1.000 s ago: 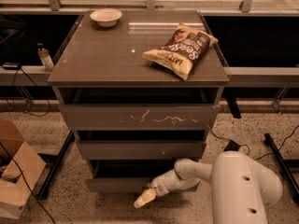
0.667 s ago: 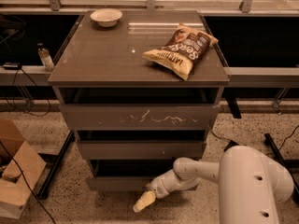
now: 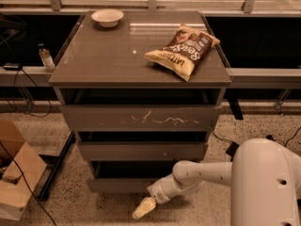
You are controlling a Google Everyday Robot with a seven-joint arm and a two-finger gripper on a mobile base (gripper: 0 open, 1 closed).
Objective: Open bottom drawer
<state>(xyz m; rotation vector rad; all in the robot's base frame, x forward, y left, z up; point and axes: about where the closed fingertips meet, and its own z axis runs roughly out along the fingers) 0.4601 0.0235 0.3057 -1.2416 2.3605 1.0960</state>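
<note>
Drifting a touch higher and nearer the camera than a second ago, the pincer [image 3: 143,207] now hangs over the floor just in front of the bottom drawer [image 3: 117,185], below the right part of its front. Whether it is spread or pressed together I cannot tell. Its tip looks clear of the front and holds nothing that shows. The robot's white body [image 3: 265,182] has slid a little to the right over the same second, so arm and base seem to be backing off together.

The bottom drawer sits lowest in the stack. Its front stands slightly out, with a dark gap above it, and I see no shift in it across the last second. My reading is that the drawer is only part open, and that this retreat does not pull it, since the pincer appears to have no grip on it. A fresh hold may be needed to draw it further.

Above it, the middle drawer [image 3: 141,150] and the scratched top drawer [image 3: 141,118] are unchanged. On the desk [image 3: 94,65], the chip bag [image 3: 183,51] and the bowl [image 3: 107,17] have not moved.
</note>
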